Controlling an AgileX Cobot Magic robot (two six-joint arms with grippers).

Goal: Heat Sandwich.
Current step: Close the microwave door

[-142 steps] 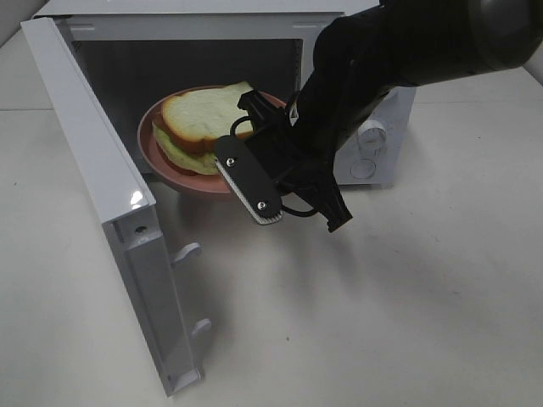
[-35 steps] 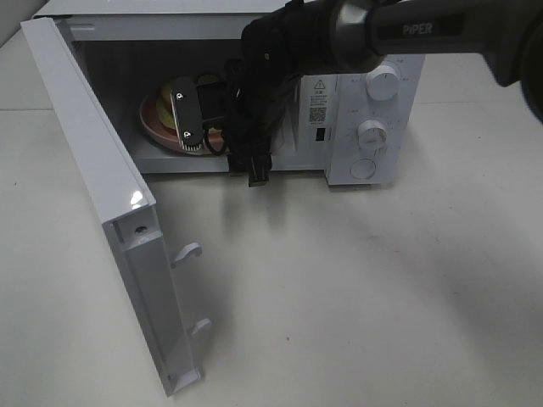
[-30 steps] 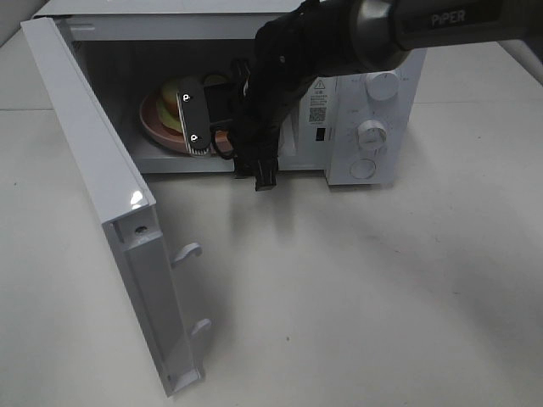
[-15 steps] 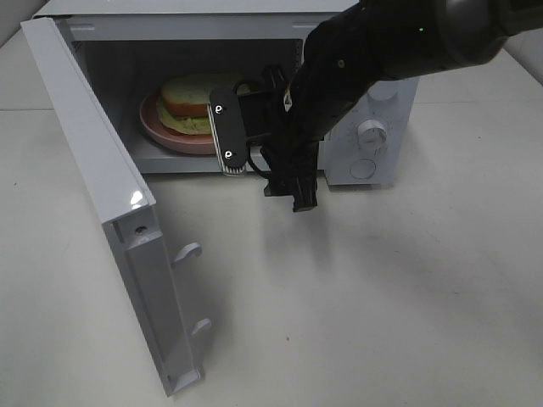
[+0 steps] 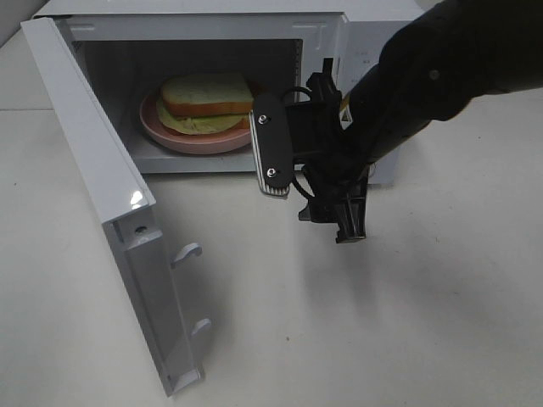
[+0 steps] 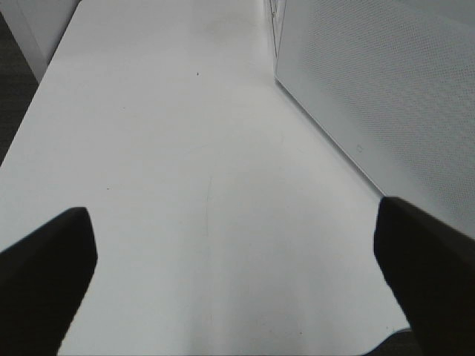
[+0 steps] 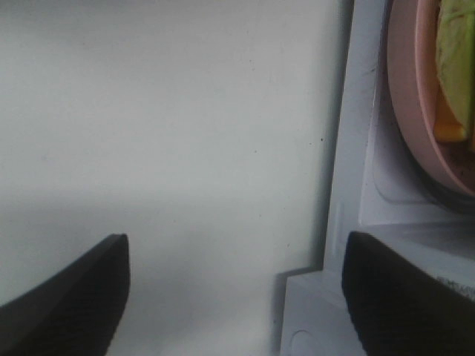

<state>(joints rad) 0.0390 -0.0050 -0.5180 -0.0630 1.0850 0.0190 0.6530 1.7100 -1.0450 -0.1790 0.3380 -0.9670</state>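
White microwave [image 5: 195, 27], door open, just behind R gripper [image 5: 312, 212]. Pink plate [image 5: 182, 142] inside w/ sandwich [image 5: 208, 91] on it, past the fingertips, not touching. R gripper jaws wide, holding nothing. L gripper [image 6: 230, 282] wide too, empty, over table [image 6: 185, 148].

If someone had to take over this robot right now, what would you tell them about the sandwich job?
Left gripper: open, empty, over the table.
Right gripper: open, empty, just outside the microwave, in front of it.
Sandwich: on the plate, inside the microwave.
Done: sandwich loaded.
Left: the door stands open; probably shut it, then start the heating.
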